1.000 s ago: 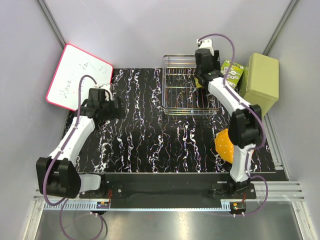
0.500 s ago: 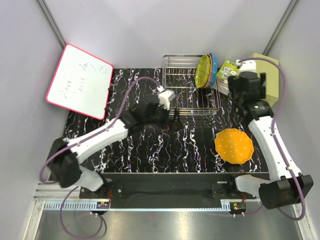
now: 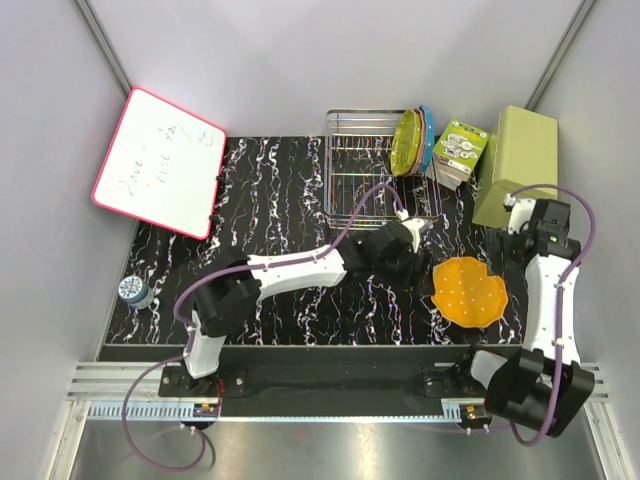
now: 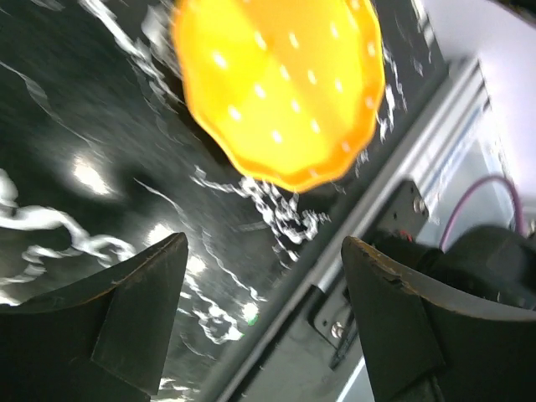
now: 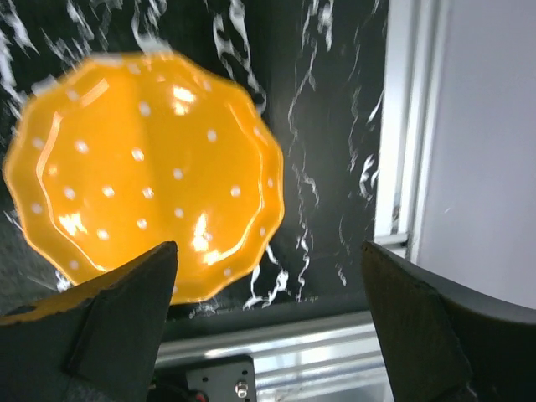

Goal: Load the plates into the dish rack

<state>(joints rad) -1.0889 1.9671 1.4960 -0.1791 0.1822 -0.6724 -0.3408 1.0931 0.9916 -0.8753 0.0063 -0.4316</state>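
Black marbled tabletop [image 3: 270, 200] with white veins fills the overhead view, and a whiteboard with a pink frame [image 3: 158, 160] leans at the upper left. The rectangular silver wire dish rack [image 3: 350, 212] sits at top centre. At its right end the lime green dotted plastic plate [image 3: 405, 142] stands on edge with the blue plate's rim [image 3: 429, 132] right behind it. I can't tell if the pink one is tucked in there too. So the job looks mostly done. What's left is the orange scallop-edged plate with white dots [image 3: 468, 292], lying flat at the lower right, near the front edge of the table and well apart from the rack. The left gripper [image 4: 264, 260] is stretched right across the table toward it with its fingers spread wide and nothing between them. In its wrist view the plate is just ahead, not touched. The right gripper [image 5: 268, 264] hangs at the right side, also spread and empty, looking down at the same plate. My guess is a flat plate is awkward to pinch, so whoever goes in has to catch the raised rim.
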